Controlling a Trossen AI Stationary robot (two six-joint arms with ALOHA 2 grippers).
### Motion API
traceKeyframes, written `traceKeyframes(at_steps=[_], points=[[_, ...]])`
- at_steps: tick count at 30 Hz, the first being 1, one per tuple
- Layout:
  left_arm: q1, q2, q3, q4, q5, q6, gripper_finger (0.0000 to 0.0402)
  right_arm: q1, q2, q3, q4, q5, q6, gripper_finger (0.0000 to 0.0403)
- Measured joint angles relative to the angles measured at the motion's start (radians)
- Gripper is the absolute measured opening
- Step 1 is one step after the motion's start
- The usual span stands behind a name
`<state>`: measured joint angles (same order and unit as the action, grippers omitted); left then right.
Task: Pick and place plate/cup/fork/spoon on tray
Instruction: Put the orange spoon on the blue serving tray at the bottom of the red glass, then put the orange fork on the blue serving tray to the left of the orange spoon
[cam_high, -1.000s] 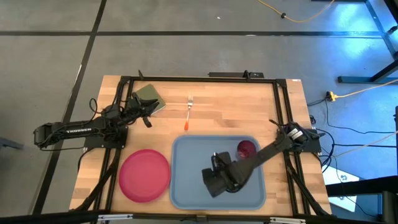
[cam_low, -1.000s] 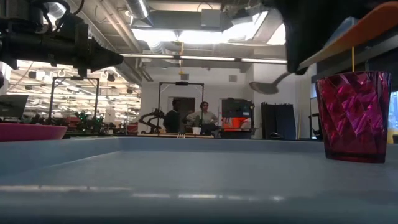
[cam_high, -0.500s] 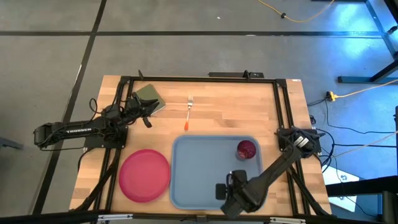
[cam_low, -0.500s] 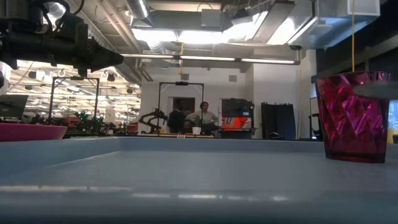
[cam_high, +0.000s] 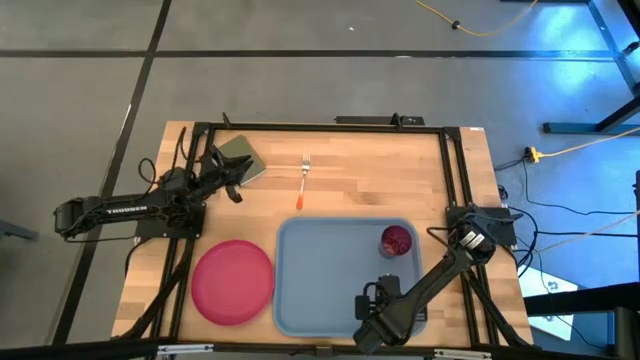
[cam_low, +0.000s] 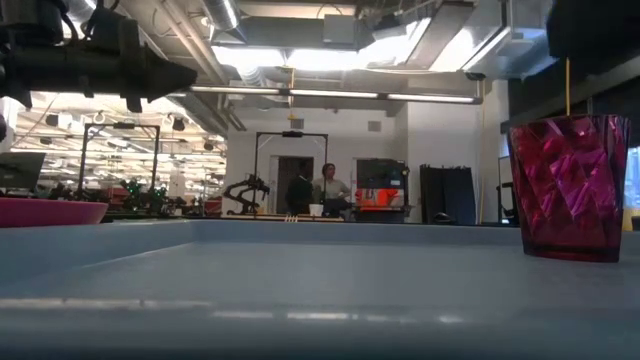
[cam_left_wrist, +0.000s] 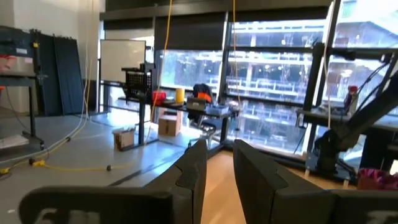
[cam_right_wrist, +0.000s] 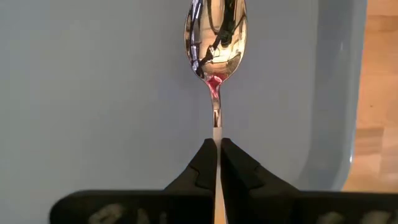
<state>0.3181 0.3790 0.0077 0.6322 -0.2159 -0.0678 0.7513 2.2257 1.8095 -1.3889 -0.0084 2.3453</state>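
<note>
My right gripper (cam_high: 371, 312) hangs over the near right part of the light-blue tray (cam_high: 300, 262) and is shut on the spoon (cam_right_wrist: 214, 37). The spoon's silver bowl sticks out sideways from the fingertips over the tray floor. The dark-red cup (cam_high: 397, 240) stands upright in the tray's far right corner and also shows in the low view (cam_low: 568, 187). The pink-red plate (cam_high: 233, 281) lies flat on the table left of the tray. The fork (cam_high: 303, 180) lies on the table beyond the tray. My left gripper (cam_high: 228, 180) waits at the far left, empty, with a narrow gap between its fingers (cam_left_wrist: 219, 163). My right gripper pinches the spoon's handle (cam_right_wrist: 216, 132) between its two fingers, just behind the thin neck below the bowl. The spoon lies roughly level, across the fingers, bowl end out to one side. Whether the bowl touches the tray floor I cannot tell.
An olive-green square pad (cam_high: 241, 157) lies at the table's far left beside my left gripper. The tray's raised rim (cam_right_wrist: 339, 93) runs close beside the spoon. People stand in the room far behind the table (cam_low: 312, 190).
My right gripper has carried the spoon from the middle of the tray toward the table's near edge and a little to the right, staying shut on it. In the low view the spoon has gone out of sight. My left gripper has risen slightly.
</note>
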Motion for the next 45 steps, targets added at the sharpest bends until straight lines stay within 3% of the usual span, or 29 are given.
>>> traceKeyframes(at_steps=[15,29,40,45], points=[[0.000,0.000,0.000,0.012,0.000,-0.001,0.0073,0.000,0.085,0.000,-0.119,-0.047,0.007,0.0008],[0.000,0.000,0.000,0.012,0.000,-0.003,0.0073,0.000,0.093,0.000,-0.123,-0.047,0.007,0.0042],[0.000,0.000,0.000,0.012,0.000,-0.003,0.0073,0.000,0.093,0.000,-0.116,-0.048,0.006,0.0044],[0.000,0.000,0.000,0.012,0.000,-0.003,0.0073,-0.007,0.093,0.076,-0.119,-0.047,0.005,0.0045]])
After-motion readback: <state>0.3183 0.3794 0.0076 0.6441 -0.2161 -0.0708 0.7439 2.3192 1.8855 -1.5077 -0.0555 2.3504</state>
